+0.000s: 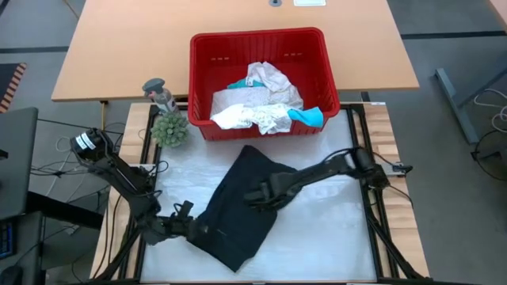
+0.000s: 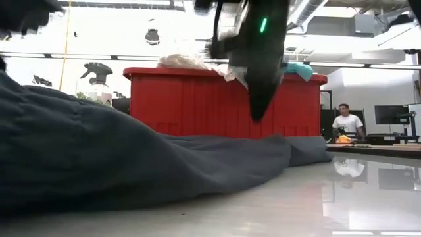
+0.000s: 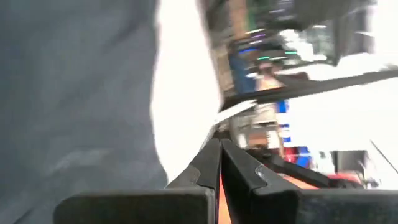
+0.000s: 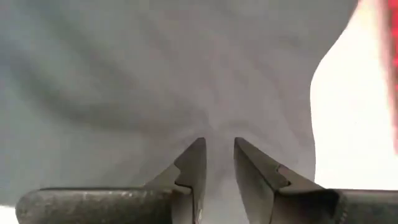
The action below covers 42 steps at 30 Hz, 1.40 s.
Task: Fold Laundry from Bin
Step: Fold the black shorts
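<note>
White table (image 1: 333,237), black garment (image 1: 238,214) under right end effector (image 1: 255,195)

Black garment (image 1: 245,202): soft dark cloth, spread flat and rumpled on the bench, lying diagonally just in front of the bin.
Bin (image 1: 202,79): red slotted plastic basket, upright, at the bench's far edge.
White lacy garments (image 1: 253,107): crumpled heap inside the bin.
Teal garment (image 1: 309,116): bunched beside them, over the bin's front rim near the right corner.
</note>
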### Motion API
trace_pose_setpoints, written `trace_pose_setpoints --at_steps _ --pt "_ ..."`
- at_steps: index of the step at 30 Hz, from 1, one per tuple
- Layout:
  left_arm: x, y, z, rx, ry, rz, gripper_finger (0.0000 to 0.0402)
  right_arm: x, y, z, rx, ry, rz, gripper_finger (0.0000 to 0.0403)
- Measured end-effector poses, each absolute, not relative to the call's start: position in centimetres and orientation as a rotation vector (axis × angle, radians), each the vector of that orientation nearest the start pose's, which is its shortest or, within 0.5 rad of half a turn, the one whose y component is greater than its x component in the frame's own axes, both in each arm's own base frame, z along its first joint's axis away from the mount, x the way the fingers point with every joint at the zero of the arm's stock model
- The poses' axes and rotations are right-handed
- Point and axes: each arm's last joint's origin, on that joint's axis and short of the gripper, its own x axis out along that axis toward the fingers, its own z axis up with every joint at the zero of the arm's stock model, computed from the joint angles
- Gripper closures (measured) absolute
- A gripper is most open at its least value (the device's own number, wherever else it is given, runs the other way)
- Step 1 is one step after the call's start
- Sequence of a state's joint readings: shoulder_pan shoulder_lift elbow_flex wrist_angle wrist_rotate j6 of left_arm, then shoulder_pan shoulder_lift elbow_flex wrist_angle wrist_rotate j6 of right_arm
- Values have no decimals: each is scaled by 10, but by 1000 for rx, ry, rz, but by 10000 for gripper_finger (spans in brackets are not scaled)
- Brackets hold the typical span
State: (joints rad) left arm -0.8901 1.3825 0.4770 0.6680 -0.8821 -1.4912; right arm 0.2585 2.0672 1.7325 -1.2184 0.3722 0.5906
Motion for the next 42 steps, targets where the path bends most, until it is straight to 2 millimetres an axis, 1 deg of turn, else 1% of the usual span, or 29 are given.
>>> trace_pose_setpoints --at_steps 1,3,6,7,10,12,13,16,20,22,26,29,31,33,35,39,42 --pt "177 -181 195 -1214 80 81 401 383 97 230 9 1334 -496 296" --pt "178 -177 206 -969 41 54 401 371 110 253 16 1261 -453 296" --pt "180 -169 214 -623 40 38 401 352 133 288 60 1133 -375 296" --pt "181 -165 216 -512 40 42 401 346 140 296 88 1098 -356 296" --pt "185 -147 218 -213 94 103 398 334 165 307 161 1040 -291 296" --pt "189 -130 216 -124 156 148 388 328 181 307 213 1019 -276 295" --pt "191 -122 215 -103 189 140 380 325 188 306 245 1010 -278 295" --pt "201 -102 208 -101 307 72 354 320 209 302 314 980 -282 295" --pt "211 -84 186 -75 491 -16 334 317 228 289 370 968 -319 295" --pt "214 -79 175 -42 537 -47 333 316 233 286 399 957 -344 295" --pt "217 -69 154 36 611 48 340 317 245 274 443 967 -367 295" --pt "218 -67 138 54 654 58 350 316 254 268 459 964 -348 295" --pt "218 -66 125 14 691 72 358 315 261 268 443 951 -305 295" --pt "216 -66 112 -47 739 109 368 315 269 270 384 922 -224 295" --pt "217 -67 103 -124 754 125 378 317 272 272 313 879 -182 295" --pt "220 -77 91 -315 753 133 397 320 269 273 201 868 -145 295" --pt "222 -89 87 -432 718 120 399 322 265 273 124 877 -121 291"
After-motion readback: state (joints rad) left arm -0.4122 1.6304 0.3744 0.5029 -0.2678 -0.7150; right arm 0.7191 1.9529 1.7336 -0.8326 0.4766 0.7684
